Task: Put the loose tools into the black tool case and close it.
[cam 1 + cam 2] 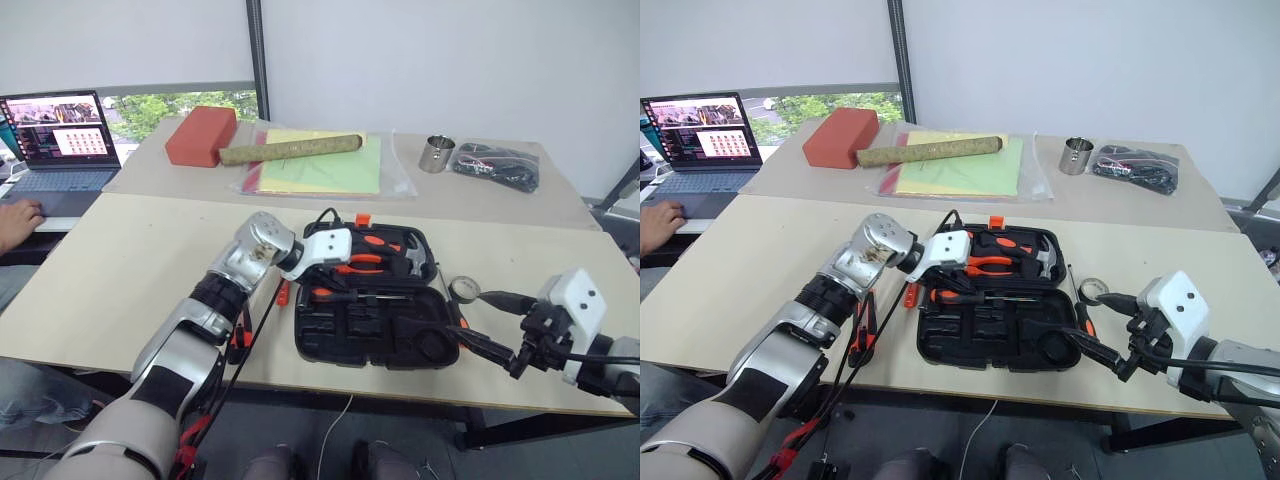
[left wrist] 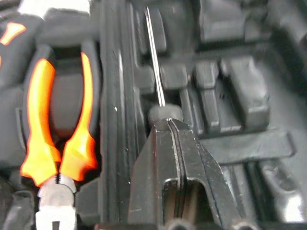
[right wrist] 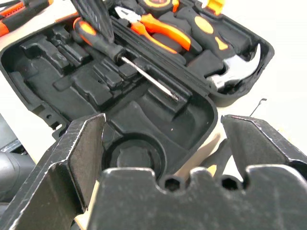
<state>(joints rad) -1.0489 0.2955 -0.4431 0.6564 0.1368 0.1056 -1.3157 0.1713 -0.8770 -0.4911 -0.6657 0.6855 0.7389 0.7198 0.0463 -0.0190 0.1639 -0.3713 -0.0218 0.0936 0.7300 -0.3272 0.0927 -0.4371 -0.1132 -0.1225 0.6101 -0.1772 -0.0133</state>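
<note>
I see the black tool case [image 1: 375, 335] as matt moulded plastic with faintly shiny ridges. The screwdriver [image 3: 127, 55] has a bright, smooth metal shaft and a rubbery-looking orange-and-black handle. The pliers [image 2: 57, 129] wear glossy orange grips. The hammer [image 3: 237, 72] head looks like polished steel. The tabletop [image 1: 130, 260] looks smooth, pale and matt.

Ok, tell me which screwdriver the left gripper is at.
The screwdriver lying across the case's middle, with the shut left gripper at its handle. The other screwdriver lies loose on the table beside the case's right edge.
</note>
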